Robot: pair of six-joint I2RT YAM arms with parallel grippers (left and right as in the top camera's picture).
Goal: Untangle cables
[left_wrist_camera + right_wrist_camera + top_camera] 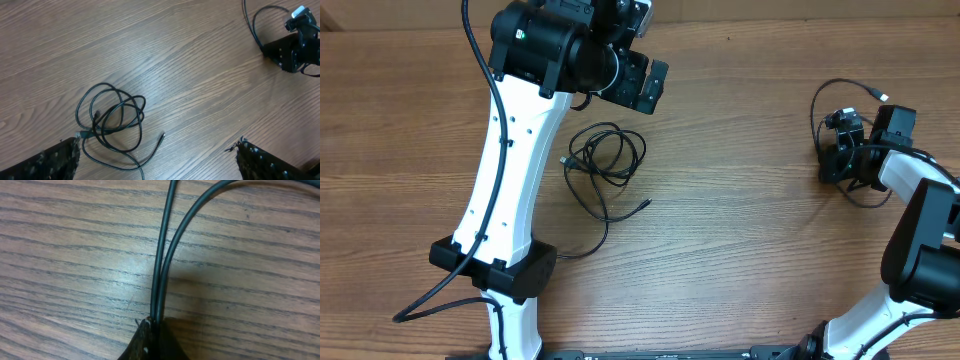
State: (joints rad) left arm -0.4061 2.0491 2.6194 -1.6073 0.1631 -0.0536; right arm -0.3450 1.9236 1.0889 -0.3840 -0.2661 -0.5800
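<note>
Below the left gripper, whose fingers stand wide apart over the table, lies the coiled cable, loops crossed, just ahead of the fingertips. Well off to that gripper's right, the right gripper pinches two strands of the second cable. Pulling both strands together risks tightening a knot, and the small plug may snag.

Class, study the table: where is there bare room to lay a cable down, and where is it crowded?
Bare: the wide middle of the table, between the coiled cable and the right gripper. Crowded: around that coil, and where the right gripper pinches a second cable.
</note>
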